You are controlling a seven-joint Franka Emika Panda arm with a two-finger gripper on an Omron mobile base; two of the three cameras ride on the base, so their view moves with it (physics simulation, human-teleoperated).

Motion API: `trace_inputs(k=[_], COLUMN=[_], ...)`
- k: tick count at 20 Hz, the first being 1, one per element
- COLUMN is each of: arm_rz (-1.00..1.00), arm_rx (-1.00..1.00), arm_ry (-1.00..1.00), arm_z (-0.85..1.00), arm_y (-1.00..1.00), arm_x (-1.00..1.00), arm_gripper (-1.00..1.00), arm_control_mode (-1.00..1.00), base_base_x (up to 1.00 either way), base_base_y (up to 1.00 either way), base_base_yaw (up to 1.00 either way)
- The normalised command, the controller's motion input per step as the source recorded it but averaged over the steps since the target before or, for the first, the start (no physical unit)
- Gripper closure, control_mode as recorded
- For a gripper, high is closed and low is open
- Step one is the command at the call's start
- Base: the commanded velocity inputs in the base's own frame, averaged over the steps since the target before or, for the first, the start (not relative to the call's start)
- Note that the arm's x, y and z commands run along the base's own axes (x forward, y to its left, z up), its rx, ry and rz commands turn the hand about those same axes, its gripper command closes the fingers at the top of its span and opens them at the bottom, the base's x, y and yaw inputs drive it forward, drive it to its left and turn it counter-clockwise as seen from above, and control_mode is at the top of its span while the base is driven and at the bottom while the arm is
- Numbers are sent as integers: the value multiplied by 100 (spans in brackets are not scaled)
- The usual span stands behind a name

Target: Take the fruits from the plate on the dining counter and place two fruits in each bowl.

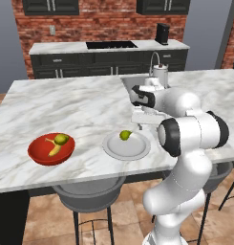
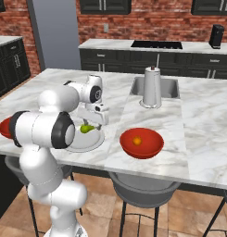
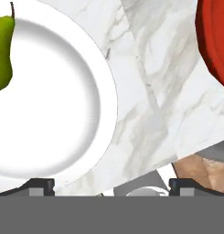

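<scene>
Green fruit left on plate, claw empty and wide above it

Marble worktop (image 1: 66, 103) carries everything. Left bowl (image 1: 51, 149), lower left of the left base view, already has two: a banana (image 1: 54, 149) and a roundish yellow-green fruit (image 1: 61, 139). Right bowl (image 2: 141, 142), centre of the right base view, has one small orange-yellow fruit (image 2: 137, 140) inside, so by my count it needs one more. One green fruit (image 1: 124, 135), pear-shaped with a dark stem, sits on the pale plate (image 1: 132, 150), toward the plate's far edge in the left base view and at the upper left of the hand view (image 3: 1, 52).

Step in hand, as I judge it: going for the last fruit on the plate, destined for the right bowl.

Claw (image 3: 111, 185) state: jaws spread wide, nothing between them, nothing touched. Both dark tips sit at the bottom of the hand view, one over the plate rim (image 3: 102, 87), the other over the brown floor past the worktop's edge. The red edge of the right bowl (image 3: 214, 41) shows at the upper right of that view. In the base views the hand hangs over the side of the plate nearer the right bowl, above it, beside the fruit and not on it.

Next move likely calls for: shifting the hand across the plate toward the green fruit until it sits centred between the tips, lining the jaws across its narrower width, then lowering and closing. Round shape may roll on the flat plate if nudged by one tip first.
</scene>
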Motion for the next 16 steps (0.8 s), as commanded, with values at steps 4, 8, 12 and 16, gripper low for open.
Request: trace_inputs(k=[4, 8, 12, 16], arm_rz=[-34, -38, -34, -21], arm_rx=[-1, -5, -9, -13], arm_ry=[-4, -16, -13, -9], arm_z=[-2, -5, -14, -17], arm_y=[64, 58, 41, 23], arm_x=[29, 36, 44, 35], arm_gripper=[-100, -100, -100, -100], arm_control_mode=[-100, -100, -100, -100], base_base_x=[0, 0, 0, 0], base_base_y=[0, 0, 0, 0], base_base_yaw=[0, 0, 0, 0])
